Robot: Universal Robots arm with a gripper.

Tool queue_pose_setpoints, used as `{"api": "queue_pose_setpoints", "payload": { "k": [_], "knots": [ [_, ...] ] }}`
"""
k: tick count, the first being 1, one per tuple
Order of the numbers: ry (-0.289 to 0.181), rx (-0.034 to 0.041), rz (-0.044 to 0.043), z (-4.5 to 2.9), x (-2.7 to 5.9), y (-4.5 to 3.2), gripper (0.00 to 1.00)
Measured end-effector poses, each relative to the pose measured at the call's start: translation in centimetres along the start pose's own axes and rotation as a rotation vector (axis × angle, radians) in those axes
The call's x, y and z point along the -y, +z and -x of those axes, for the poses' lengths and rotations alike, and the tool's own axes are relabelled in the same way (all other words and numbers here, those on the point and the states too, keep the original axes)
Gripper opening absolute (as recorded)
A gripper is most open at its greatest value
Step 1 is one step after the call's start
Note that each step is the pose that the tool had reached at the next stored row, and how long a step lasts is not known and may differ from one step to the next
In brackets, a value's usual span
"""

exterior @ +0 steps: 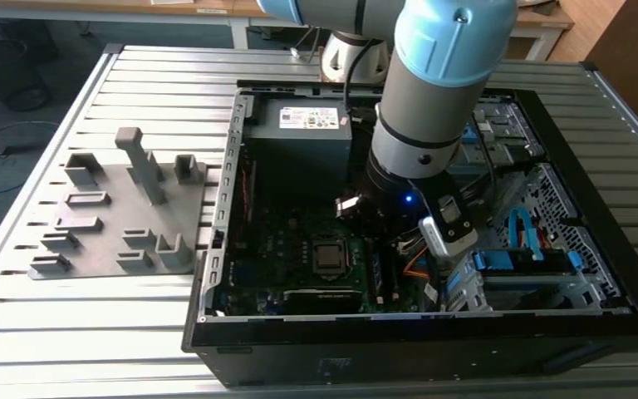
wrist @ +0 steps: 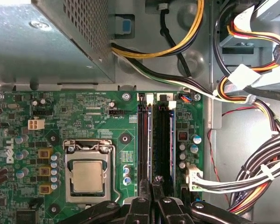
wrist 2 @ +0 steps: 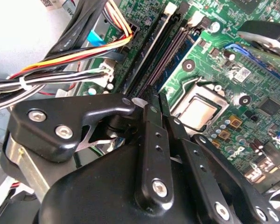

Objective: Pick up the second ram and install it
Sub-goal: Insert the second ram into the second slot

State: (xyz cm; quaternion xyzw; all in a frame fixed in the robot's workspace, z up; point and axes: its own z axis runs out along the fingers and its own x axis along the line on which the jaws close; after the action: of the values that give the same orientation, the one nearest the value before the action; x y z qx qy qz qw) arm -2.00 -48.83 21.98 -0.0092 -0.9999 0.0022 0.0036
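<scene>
Exterior view: arm point(exterior: 430, 108) reaches down into the open computer case point(exterior: 408, 337), its wrist low over the board. The grey fixture point(exterior: 120, 216) outside the case looks bare of sticks.

Second wrist view: gripper point(wrist 2: 157, 99) is closed, tips nearly touching, nothing visible between them. It sits just above the memory slots point(wrist 2: 165, 51).

First wrist view: gripper point(wrist: 151, 184) is over the slot ends beside the processor point(wrist: 87, 176). A thin blue edge standing in the near slot is, I think, the second ram point(wrist: 146, 140). That makes this the install step, stick placed, seating unconfirmed. Next move calls for a straight push and both latches closing.

Hard to make out: the near latch is under the gripper, and the stick is edge-on only. Cables point(wrist: 252, 182) crowd one side.
</scene>
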Motion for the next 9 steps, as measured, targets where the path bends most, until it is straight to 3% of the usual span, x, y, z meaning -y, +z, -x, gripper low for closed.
{"api": "queue_pose_setpoints", "payload": {
  "k": [9],
  "knots": [
    [0.000, -0.0001, -0.0004, 0.00, -0.01, 0.01, 0.13]
  ]
}}
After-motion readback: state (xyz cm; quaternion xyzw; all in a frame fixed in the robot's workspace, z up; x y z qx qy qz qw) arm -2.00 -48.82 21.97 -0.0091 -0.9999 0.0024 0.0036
